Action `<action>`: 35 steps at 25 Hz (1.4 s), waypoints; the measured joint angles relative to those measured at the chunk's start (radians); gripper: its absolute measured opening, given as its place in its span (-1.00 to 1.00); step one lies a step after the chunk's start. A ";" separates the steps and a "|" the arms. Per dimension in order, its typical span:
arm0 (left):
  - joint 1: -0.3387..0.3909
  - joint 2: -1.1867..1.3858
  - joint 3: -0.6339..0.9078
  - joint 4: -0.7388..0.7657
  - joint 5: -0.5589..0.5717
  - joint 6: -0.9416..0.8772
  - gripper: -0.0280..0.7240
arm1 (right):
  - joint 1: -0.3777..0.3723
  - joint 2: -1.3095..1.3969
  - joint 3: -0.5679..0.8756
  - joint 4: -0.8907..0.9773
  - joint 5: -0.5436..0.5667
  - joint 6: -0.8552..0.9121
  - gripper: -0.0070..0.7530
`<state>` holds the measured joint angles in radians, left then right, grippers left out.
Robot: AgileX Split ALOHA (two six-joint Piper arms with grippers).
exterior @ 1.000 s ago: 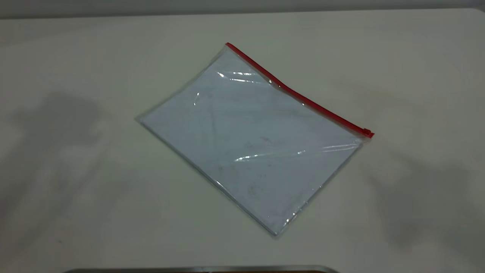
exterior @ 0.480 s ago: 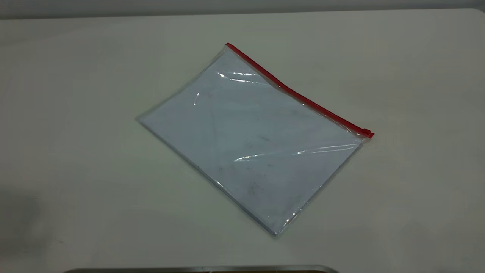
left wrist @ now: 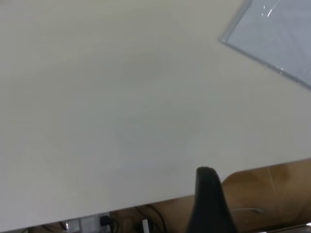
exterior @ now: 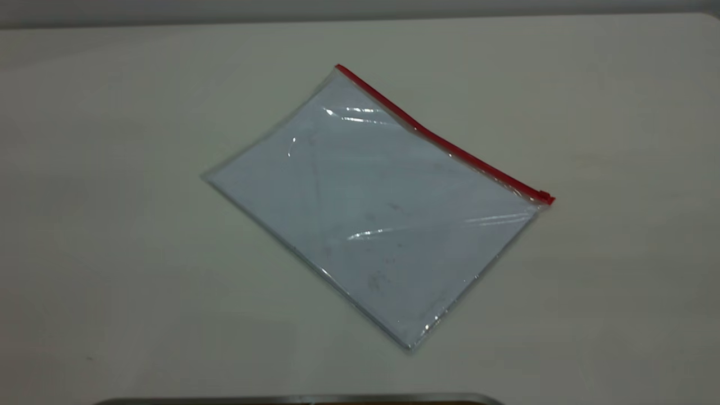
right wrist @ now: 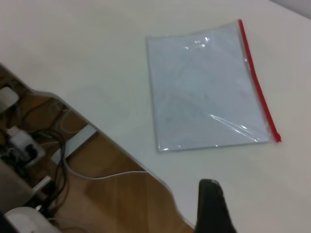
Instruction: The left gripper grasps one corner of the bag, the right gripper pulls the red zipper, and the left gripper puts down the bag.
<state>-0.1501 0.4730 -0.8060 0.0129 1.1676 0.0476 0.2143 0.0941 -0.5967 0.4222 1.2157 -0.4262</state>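
Exterior view, from above: the bag [exterior: 371, 219], a flat clear bluish pouch with smudges and a few glossy creases, lies turned diagonally near the middle of the pale table [exterior: 112, 253]. The red zipper [exterior: 444, 143] runs along the long edge that faces the table's far right corner, and its small slider tab [exterior: 544, 197] sits at the end nearer the right edge. The corner of the bag [exterior: 339, 68] where the strip's other end stops points toward the far edge. The plain clear long edge faces the near left corner. Neither arm appears in this view, and nothing touches the bag.

Left wrist view: one dark finger of the left gripper [left wrist: 210, 204] shows beyond the table's edge, above a brown floor, well apart from the bag, of which only a clear corner [left wrist: 228, 40] is seen. Whether the fingers are apart or together cannot be told.

Right wrist view: one dark finger of the right gripper [right wrist: 211, 206] shows by the curved table edge, apart from the bag, which lies whole on the tabletop with the red strip along its right side. Cables [right wrist: 43, 145] lie on the floor past the table edge. Its finger spacing likewise cannot be told.
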 joint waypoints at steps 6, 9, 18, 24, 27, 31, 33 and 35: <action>0.000 -0.142 0.112 -0.001 0.000 0.000 0.64 | 0.000 -0.110 0.076 -0.119 -0.073 0.067 0.39; 0.000 -0.174 0.147 -0.013 0.000 0.000 0.64 | 0.000 -0.110 0.077 -0.179 -0.076 0.105 0.39; 0.000 -0.201 0.280 -0.084 0.000 0.010 0.64 | 0.000 -0.110 0.112 -0.275 -0.072 0.163 0.39; 0.000 -0.201 0.291 -0.091 -0.005 0.015 0.64 | 0.000 -0.110 0.113 -0.276 -0.074 0.171 0.39; 0.000 -0.201 0.310 -0.089 -0.026 0.017 0.64 | 0.000 -0.110 0.113 -0.276 -0.074 0.171 0.39; 0.000 -0.201 0.320 -0.074 -0.037 0.017 0.64 | 0.000 -0.110 0.113 -0.276 -0.074 0.171 0.39; 0.000 -0.201 0.320 -0.073 -0.039 0.017 0.64 | 0.000 -0.110 0.113 -0.276 -0.074 0.171 0.39; 0.000 -0.201 0.320 -0.072 -0.042 0.017 0.64 | 0.000 -0.110 0.113 -0.276 -0.074 0.171 0.39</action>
<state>-0.1501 0.2719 -0.4863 -0.0592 1.1256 0.0643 0.2143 -0.0162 -0.4835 0.1457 1.1416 -0.2553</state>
